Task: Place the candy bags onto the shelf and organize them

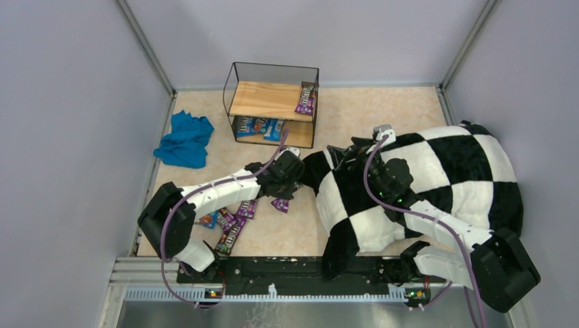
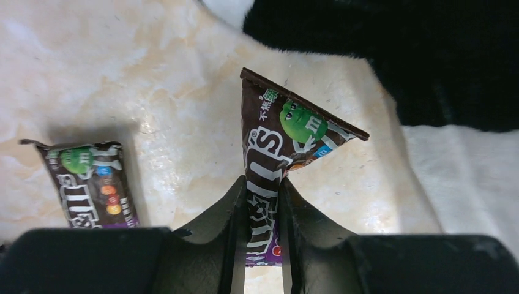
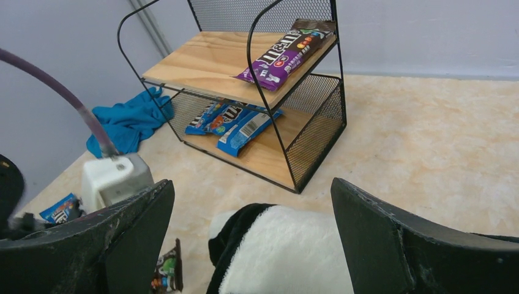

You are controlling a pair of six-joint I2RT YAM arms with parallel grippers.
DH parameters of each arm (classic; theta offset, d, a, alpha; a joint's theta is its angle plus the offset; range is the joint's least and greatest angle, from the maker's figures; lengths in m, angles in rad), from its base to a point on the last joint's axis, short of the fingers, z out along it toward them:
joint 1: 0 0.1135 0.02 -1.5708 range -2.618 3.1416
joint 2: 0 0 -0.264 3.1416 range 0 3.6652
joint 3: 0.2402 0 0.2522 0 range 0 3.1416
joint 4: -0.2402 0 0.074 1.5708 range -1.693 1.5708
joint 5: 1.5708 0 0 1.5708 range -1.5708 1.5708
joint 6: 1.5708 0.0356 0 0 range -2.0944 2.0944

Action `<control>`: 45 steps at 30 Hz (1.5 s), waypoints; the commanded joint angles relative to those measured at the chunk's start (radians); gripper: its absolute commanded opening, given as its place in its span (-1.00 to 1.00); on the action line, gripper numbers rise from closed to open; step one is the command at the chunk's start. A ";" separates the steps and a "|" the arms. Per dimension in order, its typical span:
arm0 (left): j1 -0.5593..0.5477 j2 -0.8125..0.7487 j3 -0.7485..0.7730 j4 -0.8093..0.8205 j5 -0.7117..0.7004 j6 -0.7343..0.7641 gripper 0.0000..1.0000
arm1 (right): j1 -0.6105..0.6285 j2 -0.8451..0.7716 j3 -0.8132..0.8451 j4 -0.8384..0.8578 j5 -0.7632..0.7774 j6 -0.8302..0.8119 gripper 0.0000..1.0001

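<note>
My left gripper (image 2: pixel 263 205) is shut on a dark brown and purple candy bag (image 2: pixel 287 128), pinched edge-on between the fingers over the floor, next to the pillow's corner. In the top view this gripper (image 1: pixel 285 183) is in front of the shelf (image 1: pixel 273 102). Another brown bag (image 2: pixel 92 184) lies flat to its left. Several more bags (image 1: pixel 232 229) lie on the floor by the left arm. On the shelf (image 3: pixel 306 122), a purple bag (image 3: pixel 284 56) lies on the top board and blue bags (image 3: pixel 235 122) on the lower board. My right gripper (image 3: pixel 250 202) is open and empty above the pillow's corner.
A black-and-white checkered pillow (image 1: pixel 423 184) fills the right side, and the right arm lies over it. A teal-blue cloth (image 1: pixel 184 140) lies at the left wall, left of the shelf. Grey walls enclose the floor on three sides.
</note>
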 commanded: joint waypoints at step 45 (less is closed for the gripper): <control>0.307 0.006 -0.198 0.698 0.607 0.120 0.20 | -0.009 -0.020 -0.006 0.056 0.020 -0.003 0.97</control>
